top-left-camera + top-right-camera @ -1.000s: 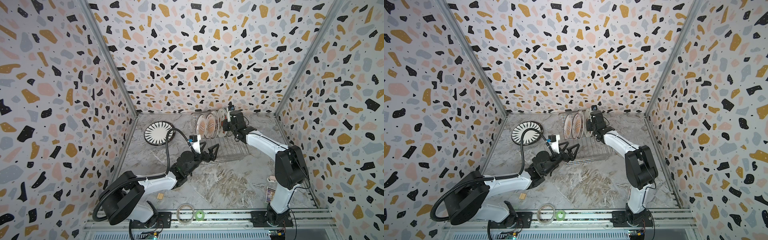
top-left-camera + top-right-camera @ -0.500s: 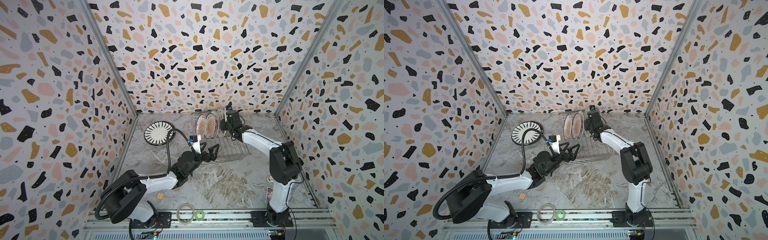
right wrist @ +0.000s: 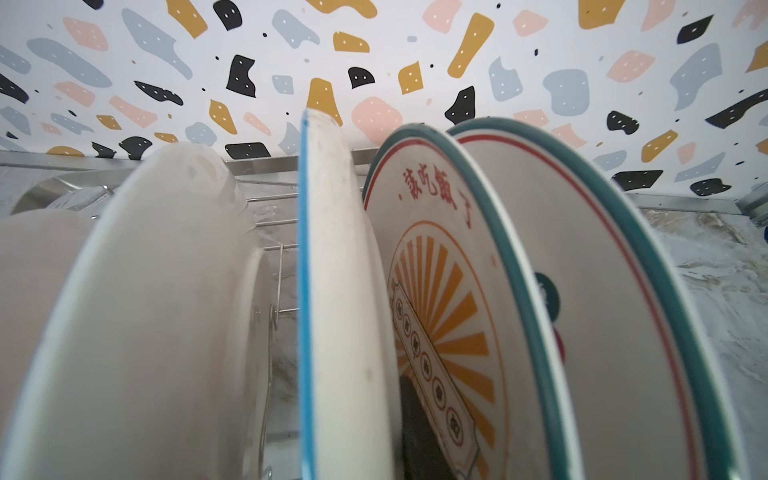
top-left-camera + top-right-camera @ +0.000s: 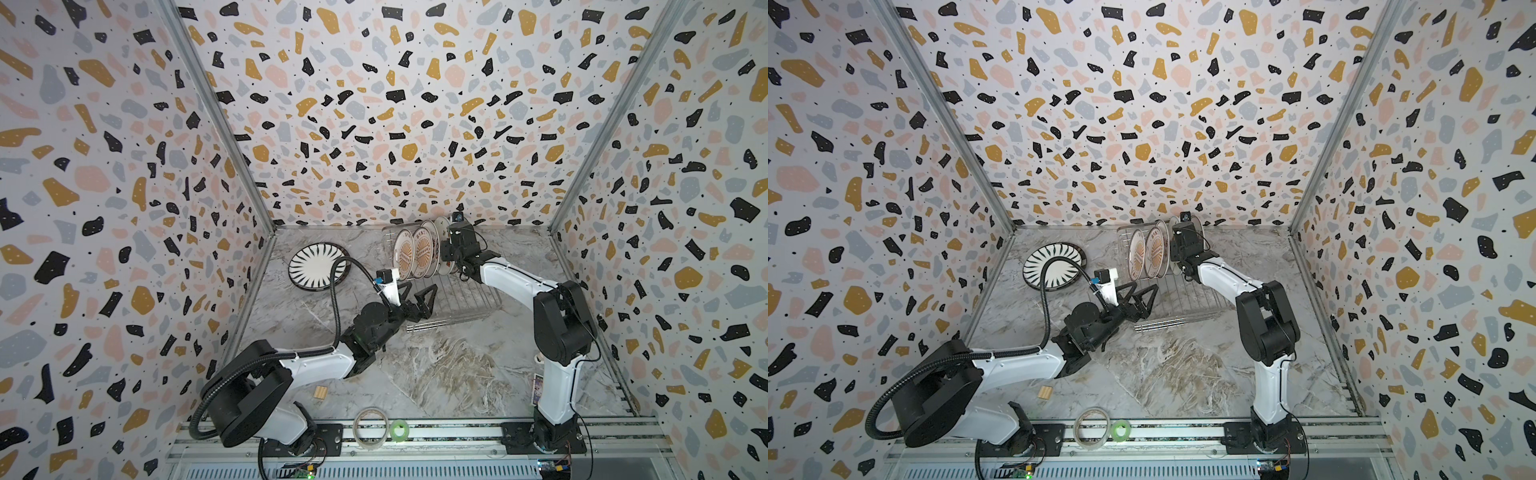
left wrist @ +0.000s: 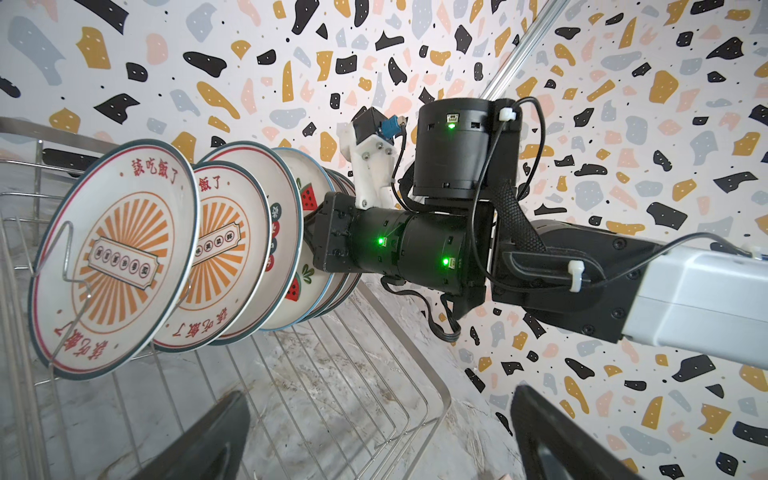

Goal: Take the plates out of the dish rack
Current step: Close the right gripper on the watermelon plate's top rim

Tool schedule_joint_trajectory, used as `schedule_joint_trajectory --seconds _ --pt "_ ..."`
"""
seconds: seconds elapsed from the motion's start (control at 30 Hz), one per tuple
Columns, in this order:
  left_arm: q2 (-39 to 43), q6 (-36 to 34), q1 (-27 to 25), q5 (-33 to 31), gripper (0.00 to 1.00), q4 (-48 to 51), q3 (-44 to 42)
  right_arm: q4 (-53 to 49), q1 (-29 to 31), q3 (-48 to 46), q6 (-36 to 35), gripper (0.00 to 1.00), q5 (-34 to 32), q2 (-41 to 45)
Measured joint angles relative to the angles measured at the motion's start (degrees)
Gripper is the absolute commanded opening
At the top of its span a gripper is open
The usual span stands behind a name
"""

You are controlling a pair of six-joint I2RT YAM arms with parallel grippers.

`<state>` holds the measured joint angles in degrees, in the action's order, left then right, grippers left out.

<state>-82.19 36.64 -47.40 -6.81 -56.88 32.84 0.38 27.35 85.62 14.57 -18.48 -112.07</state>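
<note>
Several plates [image 4: 417,253] [image 4: 1150,253] stand on edge at the far end of the dish rack [image 4: 469,303] [image 4: 1192,299]. A sunburst plate [image 5: 120,257] fronts the row, with a watermelon plate [image 5: 299,232] further back. My right gripper [image 4: 446,254] [image 4: 1173,253] reaches into the row from the right. It is shut on a blue-rimmed plate [image 3: 332,270]; one dark finger [image 3: 419,432] lies against its face and the other is hidden. My left gripper [image 4: 415,302] [image 4: 1139,298] [image 5: 386,449] hangs open and empty over the rack's near end. A dark radial plate [image 4: 318,266] lies flat at the back left.
Two tape rolls, one clear [image 4: 370,424] and one green [image 4: 400,428], lie by the front rail. A small wooden block [image 4: 320,392] sits near the left arm's base. A small card [image 4: 538,388] leans by the right arm's base. Patterned walls close in three sides.
My right gripper has edged left into the row of plates and its jaws have closed on the blue-rimmed plate. The left arm has not moved.
</note>
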Motion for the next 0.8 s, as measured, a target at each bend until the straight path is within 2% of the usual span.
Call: schedule_joint_trajectory --seconds 0.33,0.8 --pt "0.00 0.17 0.00 -1.27 1.00 -0.02 -0.02 0.42 1.07 -0.81 0.39 0.09 -2.19 0.55" --pt "0.39 0.15 0.00 -3.54 1.00 -0.15 -0.61 0.09 2.71 -10.88 -0.74 0.08 -4.85 12.11"
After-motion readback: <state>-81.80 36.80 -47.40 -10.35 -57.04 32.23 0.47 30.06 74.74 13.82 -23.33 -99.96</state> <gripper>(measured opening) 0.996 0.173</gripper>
